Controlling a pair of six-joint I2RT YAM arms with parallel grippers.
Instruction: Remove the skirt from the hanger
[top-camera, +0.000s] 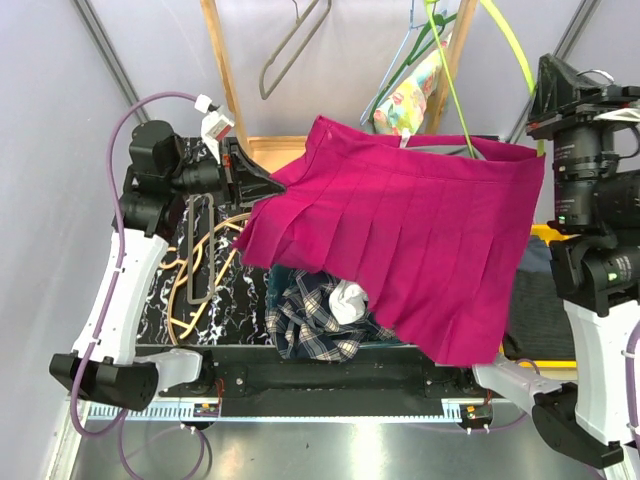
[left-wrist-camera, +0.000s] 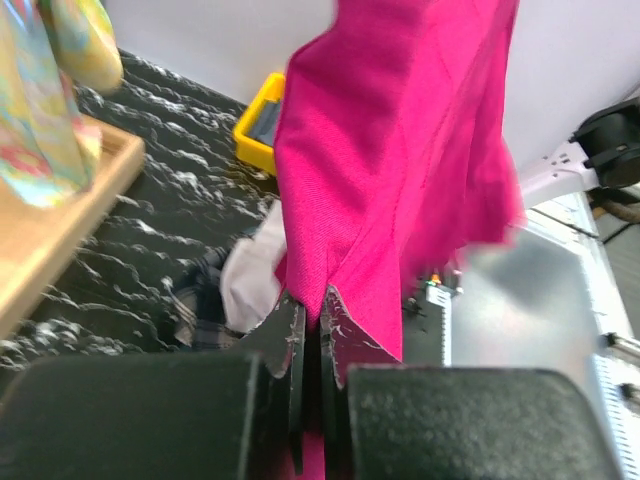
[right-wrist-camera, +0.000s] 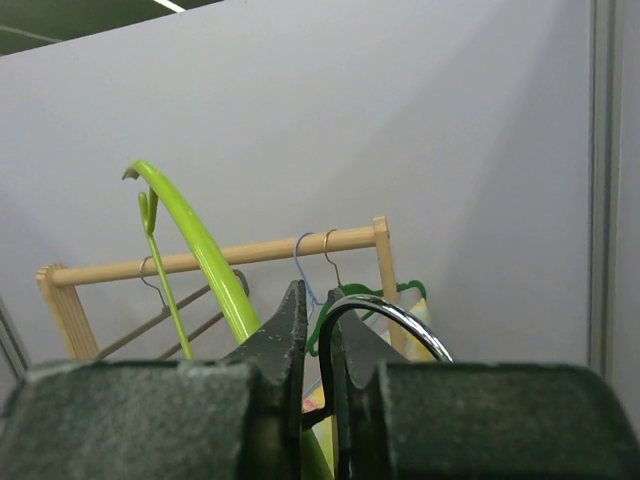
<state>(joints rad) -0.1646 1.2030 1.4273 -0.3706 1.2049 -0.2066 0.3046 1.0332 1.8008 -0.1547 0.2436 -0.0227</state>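
Your left gripper (left-wrist-camera: 312, 305) is pinching shut on the skirt (top-camera: 400, 230) at its left edge. Your right gripper (right-wrist-camera: 312, 315) is clamping the hanger (right-wrist-camera: 200, 243) at the skirt's right corner. The skirt is hanging stretched left-to-right above the worktop (top-camera: 245, 300), so the left arm is likely pulling leftward next.

Found skirt (top-camera: 400, 230) stretched over table (top-camera: 240, 300) centre, left gripper (top-camera: 250, 185) at its left edge, hanger (top-camera: 452, 95) at its right rear corner in right gripper (right-wrist-camera: 315, 300). Noted clothes pile (top-camera: 310, 320) under skirt, spare hangers (top-camera: 190, 265) at left, rack (top-camera: 222, 70) behind.
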